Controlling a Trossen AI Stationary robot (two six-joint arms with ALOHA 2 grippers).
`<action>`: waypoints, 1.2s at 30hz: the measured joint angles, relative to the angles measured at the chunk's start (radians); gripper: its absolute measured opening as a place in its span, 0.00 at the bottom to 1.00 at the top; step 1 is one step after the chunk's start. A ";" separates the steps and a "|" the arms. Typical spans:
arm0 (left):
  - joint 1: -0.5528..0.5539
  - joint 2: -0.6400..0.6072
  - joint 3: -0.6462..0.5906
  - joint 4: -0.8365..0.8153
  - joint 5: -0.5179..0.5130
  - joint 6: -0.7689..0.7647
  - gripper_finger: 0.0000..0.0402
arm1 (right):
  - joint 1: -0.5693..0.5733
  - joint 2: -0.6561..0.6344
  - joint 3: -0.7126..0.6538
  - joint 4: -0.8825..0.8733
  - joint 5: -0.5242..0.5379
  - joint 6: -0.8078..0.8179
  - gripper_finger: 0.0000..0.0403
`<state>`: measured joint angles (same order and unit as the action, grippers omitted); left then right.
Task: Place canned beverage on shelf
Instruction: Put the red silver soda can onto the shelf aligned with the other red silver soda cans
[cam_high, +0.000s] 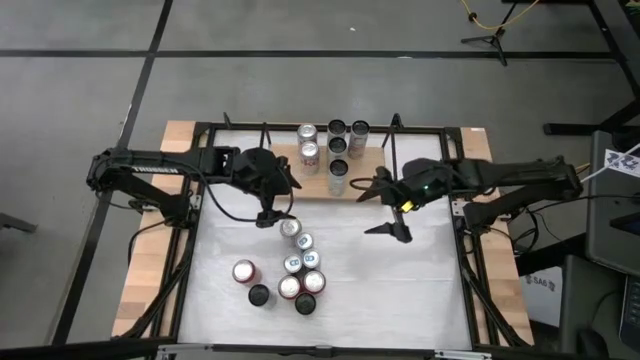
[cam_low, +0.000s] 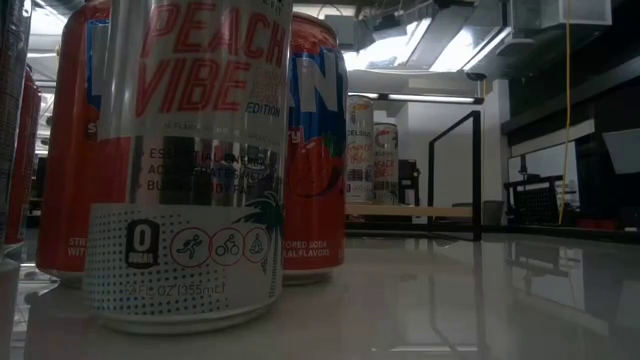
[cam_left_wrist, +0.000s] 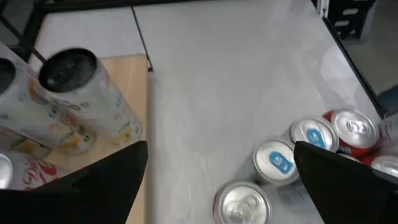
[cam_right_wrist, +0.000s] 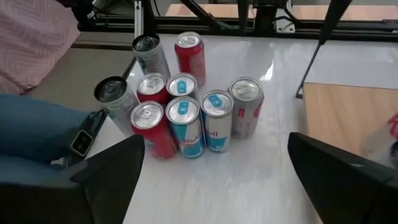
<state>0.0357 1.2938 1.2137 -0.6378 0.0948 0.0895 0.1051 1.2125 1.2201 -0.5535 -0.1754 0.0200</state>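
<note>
The shelf, a light-wood board with thin black uprights, lies at the table's far middle, and several cans stand upright on it. A cluster of several cans stands on the white tabletop, nearer and to the left. My left gripper is open and empty, above the table between the shelf's left end and the cluster. My right gripper is open and empty, just near of the shelf's right end. The cluster also shows in the right wrist view and the left wrist view. The shelf cans also show in the left wrist view.
A black metal frame runs around the tabletop, with wooden side strips outside it. A person's legs show beyond the table's near edge. In the low view, a silver can and a red can stand close to the camera.
</note>
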 joint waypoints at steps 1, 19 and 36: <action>-0.004 0.000 0.000 -0.011 -0.001 0.001 0.99 | 0.000 0.000 -0.023 0.029 0.000 0.003 0.97; -0.051 0.099 0.000 -0.067 0.004 0.133 0.99 | 0.000 0.043 -0.171 0.276 0.000 0.009 0.97; -0.050 0.283 0.000 -0.172 0.066 0.288 0.99 | 0.000 0.043 -0.171 0.266 0.000 0.009 0.97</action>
<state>-0.0143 1.5768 1.2133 -0.8101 0.1604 0.3775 0.1047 1.2556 1.0489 -0.2878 -0.1757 0.0292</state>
